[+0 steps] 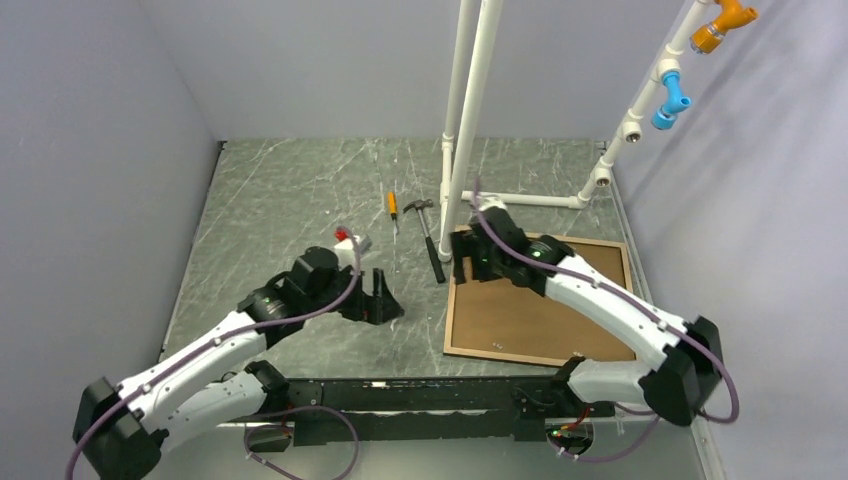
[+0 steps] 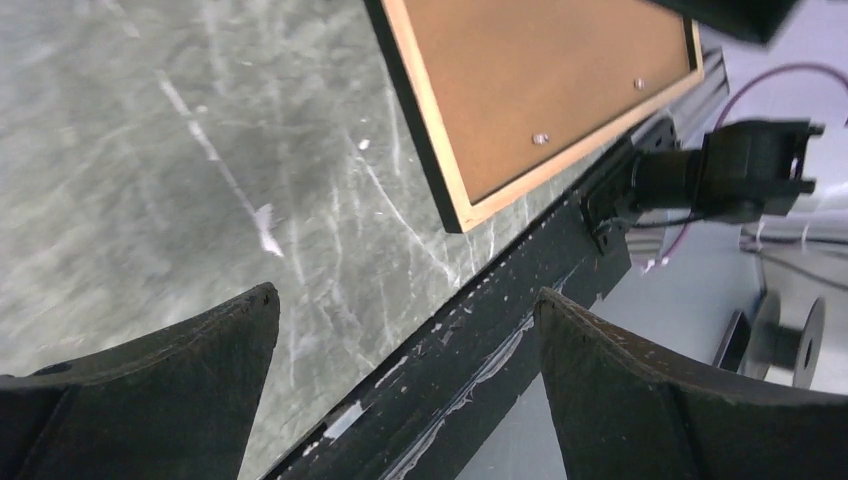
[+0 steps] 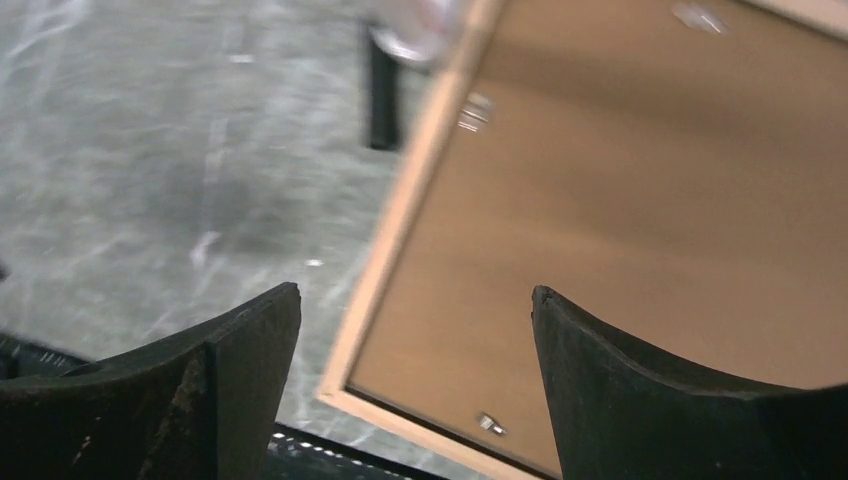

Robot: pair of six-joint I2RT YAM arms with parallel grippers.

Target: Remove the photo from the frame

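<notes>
- Thin black rectangular picture frame (image 1: 520,357) lay face down on the grey marbled table (image 1: 290,200), right of centre, near the white pipe stand (image 1: 470,120)
- Large rectangular photo (image 1: 520,315) sat inside the frame, only its plain brown board back showing; print side hidden
- Right claw (image 1: 468,258) hovered over the frame's far left corner, released, nothing between its fingers
- Left claw (image 1: 385,300) hung over bare table, apart from the frame, spread wide and empty
- Black-handled hammer (image 1: 430,240) lay just left of that corner

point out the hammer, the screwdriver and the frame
hammer (image 1: 433,250) top view, black handle
screwdriver (image 1: 392,203) top view, orange handle
frame (image 2: 437,110) left wrist view, side rim
</notes>
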